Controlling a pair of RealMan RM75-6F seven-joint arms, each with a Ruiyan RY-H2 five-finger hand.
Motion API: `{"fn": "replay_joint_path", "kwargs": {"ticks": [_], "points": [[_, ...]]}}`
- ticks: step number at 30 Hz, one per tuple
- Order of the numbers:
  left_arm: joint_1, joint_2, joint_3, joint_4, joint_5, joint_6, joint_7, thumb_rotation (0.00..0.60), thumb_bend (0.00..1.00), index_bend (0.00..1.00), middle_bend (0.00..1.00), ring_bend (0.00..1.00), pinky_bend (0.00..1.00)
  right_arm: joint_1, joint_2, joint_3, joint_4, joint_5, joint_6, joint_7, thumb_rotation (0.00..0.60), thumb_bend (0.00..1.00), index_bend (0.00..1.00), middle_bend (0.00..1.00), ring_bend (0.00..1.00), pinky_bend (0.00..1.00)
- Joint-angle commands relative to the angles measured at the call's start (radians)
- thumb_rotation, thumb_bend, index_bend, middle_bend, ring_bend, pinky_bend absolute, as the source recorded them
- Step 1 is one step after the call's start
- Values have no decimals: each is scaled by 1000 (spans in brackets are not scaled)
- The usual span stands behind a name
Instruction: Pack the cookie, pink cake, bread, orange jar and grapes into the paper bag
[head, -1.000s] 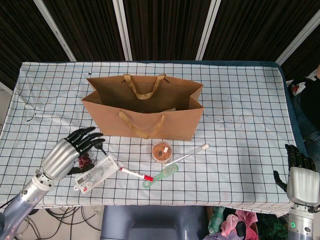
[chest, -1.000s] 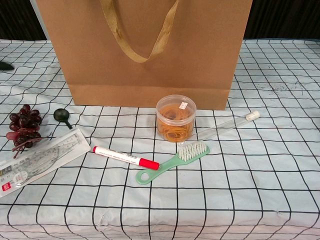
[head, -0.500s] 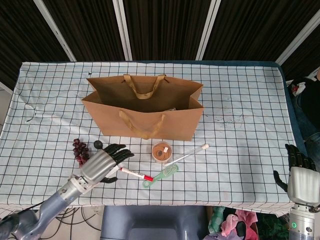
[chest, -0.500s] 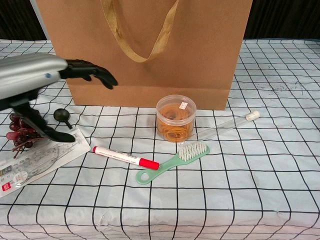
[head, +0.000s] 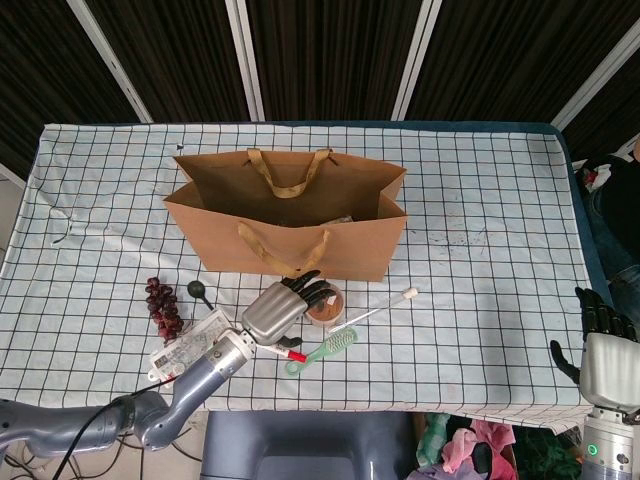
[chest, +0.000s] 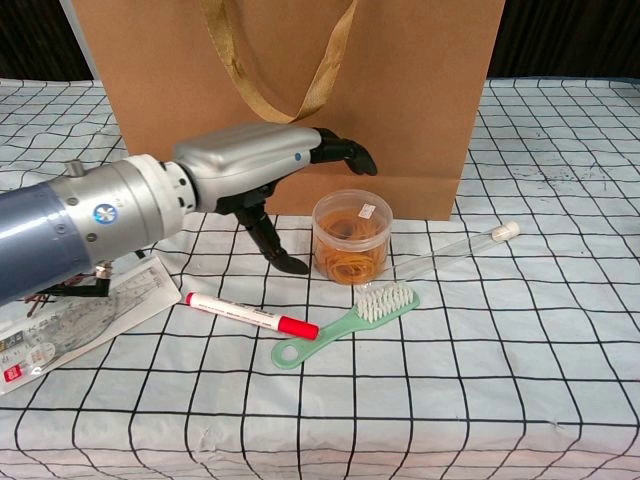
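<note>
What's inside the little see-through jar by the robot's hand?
The orange jar holds orange loops that look like rubber bands. Its lid is on. The left hand hovers beside it and hides nothing inside; the loops can be seen down to the bottom.

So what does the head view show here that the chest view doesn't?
Only the head view shows the grapes, the bag's open top, the right robot hand idle at the table's edge, and the table's full extent. Both views show the left robot hand's open fingers above the jar and its thumb beside it. Both show bag, jar, left robot hand, marker, brush and tube.
</note>
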Motion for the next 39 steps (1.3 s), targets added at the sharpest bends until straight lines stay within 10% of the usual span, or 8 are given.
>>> {"fn": "replay_joint_path", "kwargs": {"ticks": [1,39], "points": [[-37,-45,-27,45,-41,-31,0,600,69,153,119,34,110,1,-1,-2,1,0,-4,1,600,214,139,140,211,234],[-174,-152,-17,205,-266,-54,167,600,150,177,278,217,306,0,-2,-1,-5,-7,0,20,600,214,139,140,212,234]]}}
